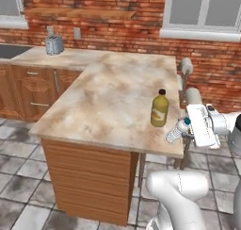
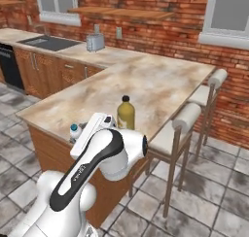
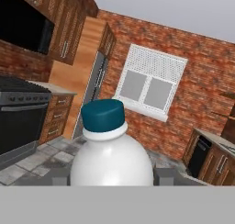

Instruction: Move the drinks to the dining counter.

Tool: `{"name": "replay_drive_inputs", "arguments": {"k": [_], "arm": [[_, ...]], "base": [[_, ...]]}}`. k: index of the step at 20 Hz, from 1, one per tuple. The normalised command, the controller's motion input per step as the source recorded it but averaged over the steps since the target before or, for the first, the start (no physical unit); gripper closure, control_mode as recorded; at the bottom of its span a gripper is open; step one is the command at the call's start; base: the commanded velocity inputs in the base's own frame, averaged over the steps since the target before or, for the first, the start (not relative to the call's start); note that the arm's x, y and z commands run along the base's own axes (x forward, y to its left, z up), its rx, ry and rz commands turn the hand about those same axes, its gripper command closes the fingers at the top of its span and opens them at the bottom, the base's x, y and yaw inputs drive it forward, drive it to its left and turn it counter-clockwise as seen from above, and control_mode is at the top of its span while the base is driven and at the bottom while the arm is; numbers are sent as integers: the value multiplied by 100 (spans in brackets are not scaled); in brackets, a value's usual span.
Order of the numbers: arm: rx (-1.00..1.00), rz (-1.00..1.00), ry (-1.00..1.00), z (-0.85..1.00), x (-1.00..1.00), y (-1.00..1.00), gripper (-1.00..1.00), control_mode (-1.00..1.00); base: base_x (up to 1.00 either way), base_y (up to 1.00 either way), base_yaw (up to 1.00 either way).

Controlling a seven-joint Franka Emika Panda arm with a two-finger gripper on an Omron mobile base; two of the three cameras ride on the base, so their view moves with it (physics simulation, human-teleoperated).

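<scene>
Yellow juice bottle (image 1: 160, 110) stood upright on the table (image 1: 108, 97) near its stool-side edge; beside it, the end effector (image 1: 184, 130) gripped the tilted water bottle (image 1: 176, 131).

- The left base view looks forward and down from behind the arm's left, across the broad beige-brown marbled stone peninsula counter (image 1: 108, 92) towards the red brick wall (image 1: 117, 26).
- The right base view takes in the same counter (image 2: 146, 85) from the other side.
- Both share the squat yellow juice bottle (image 1: 160, 110) (image 2: 126, 113).
- The hand view sits very close behind the opaque white water bottle with a teal cap (image 3: 110, 145).
</scene>
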Motion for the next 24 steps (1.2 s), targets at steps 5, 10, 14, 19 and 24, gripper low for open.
{"name": "replay_drive_inputs", "arguments": {"k": [5, 10, 14, 19, 24], "arm": [[0, 0, 0, 0, 0, 0, 100, 100], [0, 0, 0, 0, 0, 0, 100, 100], [0, 0, 0, 0, 0, 0, 100, 100], [0, 0, 0, 0, 0, 0, 100, 100], [0, 0, 0, 0, 0, 0, 100, 100]], "base": [[1, -6, -42], [17, 0, -38], [26, 0, -28], [36, 0, -26], [48, 12, -25]]}}
